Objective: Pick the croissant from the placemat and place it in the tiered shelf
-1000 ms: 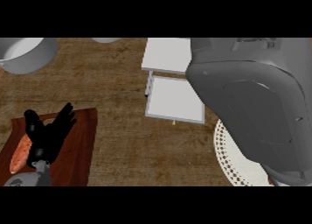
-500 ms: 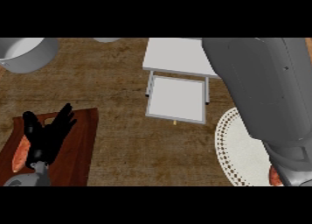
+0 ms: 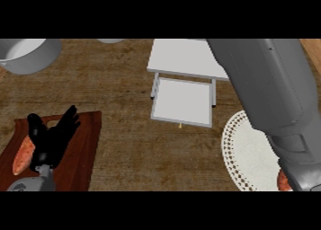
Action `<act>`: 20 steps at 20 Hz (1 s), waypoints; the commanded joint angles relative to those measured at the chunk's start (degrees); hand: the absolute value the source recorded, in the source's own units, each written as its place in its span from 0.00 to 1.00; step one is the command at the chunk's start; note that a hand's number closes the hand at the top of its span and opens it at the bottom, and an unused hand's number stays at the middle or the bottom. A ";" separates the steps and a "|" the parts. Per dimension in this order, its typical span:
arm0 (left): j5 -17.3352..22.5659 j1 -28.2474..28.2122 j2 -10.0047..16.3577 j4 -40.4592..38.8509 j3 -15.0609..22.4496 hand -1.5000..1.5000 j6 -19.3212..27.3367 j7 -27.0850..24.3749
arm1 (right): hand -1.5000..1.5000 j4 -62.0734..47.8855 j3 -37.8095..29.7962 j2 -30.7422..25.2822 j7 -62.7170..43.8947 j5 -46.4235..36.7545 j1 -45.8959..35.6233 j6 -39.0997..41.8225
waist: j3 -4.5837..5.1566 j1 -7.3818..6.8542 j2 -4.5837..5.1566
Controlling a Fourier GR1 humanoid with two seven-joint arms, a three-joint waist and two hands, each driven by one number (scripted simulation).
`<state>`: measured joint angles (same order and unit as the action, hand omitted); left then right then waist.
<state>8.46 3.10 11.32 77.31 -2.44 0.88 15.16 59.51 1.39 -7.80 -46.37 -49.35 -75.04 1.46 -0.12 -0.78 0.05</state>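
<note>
Far left of the tiered shelf (image 3: 186,76), a grey pot (image 3: 22,55) was cut off by the view's edge. Lower down, well left of the shelf, my left hand (image 3: 51,139) hovered over a red-brown board (image 3: 80,152). Its fingers (image 3: 71,120) were straight and spread, holding nothing. An orange, elongated thing (image 3: 23,156) lay on the board just beside the hand. The shelf was white, with two flat tiers on the brown desk (image 3: 123,134), and my right forearm (image 3: 269,90) covered its right side. Right of and below the shelf lay the white lacy placemat (image 3: 242,152), half under that forearm. The croissant (image 3: 282,180) showed only as a small orange-brown sliver on the placemat, lower right of the shelf, at the edge of my wrist. Its shape was too hidden to make out. My right hand fell beyond the view's lower edge, so I could not tell how its fingers stood.
</note>
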 commanded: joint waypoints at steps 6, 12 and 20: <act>1.96 -1.58 2.92 2.73 -2.30 0.50 -2.98 3.80 | 1.00 -2.88 -2.86 -1.94 6.71 2.19 -0.51 0.82 | 0.13 0.15 -0.03; -0.35 -4.20 -1.48 3.58 -0.19 0.50 0.06 1.33 | 1.00 -0.35 -0.34 -1.17 4.00 0.38 0.98 4.89 | 0.13 0.42 -0.20; -0.42 1.80 -0.06 -1.11 -2.02 0.50 0.14 2.58 | 0.00 2.46 -9.51 2.25 0.47 3.84 0.82 -12.00 | 0.12 0.73 -0.09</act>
<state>8.32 3.53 11.32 77.62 -3.92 0.35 17.12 59.10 -5.84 -6.63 -45.01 -47.31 -75.47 -7.27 -0.06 -0.39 -0.01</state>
